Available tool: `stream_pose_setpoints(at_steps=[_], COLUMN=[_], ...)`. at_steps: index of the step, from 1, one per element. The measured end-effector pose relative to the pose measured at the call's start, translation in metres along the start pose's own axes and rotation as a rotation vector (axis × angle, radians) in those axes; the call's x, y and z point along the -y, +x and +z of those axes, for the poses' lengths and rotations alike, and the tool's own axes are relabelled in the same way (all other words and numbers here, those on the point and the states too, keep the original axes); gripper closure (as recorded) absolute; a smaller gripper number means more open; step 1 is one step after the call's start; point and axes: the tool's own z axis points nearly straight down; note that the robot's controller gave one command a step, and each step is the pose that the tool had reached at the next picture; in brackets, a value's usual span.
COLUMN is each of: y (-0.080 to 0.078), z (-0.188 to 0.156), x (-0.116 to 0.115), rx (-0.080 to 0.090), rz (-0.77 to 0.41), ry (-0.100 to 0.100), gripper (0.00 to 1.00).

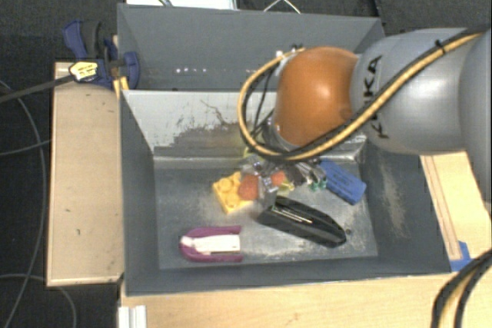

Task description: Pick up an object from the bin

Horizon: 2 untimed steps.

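Note:
My gripper (270, 179) reaches down into the middle of the bin, mostly hidden under the arm's orange cover. Right at its tip lies a small orange-red piece (248, 187), touching a yellow toy block (226, 193) on its left. Just below the gripper a black stapler-shaped thing (301, 221) lies slanted on the bin floor. A small green piece (316, 181) sits to the gripper's right, beside a blue block (343, 181).
A purple and white oblong thing (210, 244) lies near the bin's front left wall. The arm and its orange cover, with looping cables, hide the back right of the bin floor.

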Motion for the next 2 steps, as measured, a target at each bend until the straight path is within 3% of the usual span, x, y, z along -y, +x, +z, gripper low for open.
stream_pose_setpoints(at_steps=[1, 2], y=[0.002, 0.000], z=[-0.014, -0.029], x=[0.000, 0.000], rx=[-0.008, 0.001], rz=[0.001, 0.003], ry=[-0.002, 0.000], gripper=[1.00, 1.00])
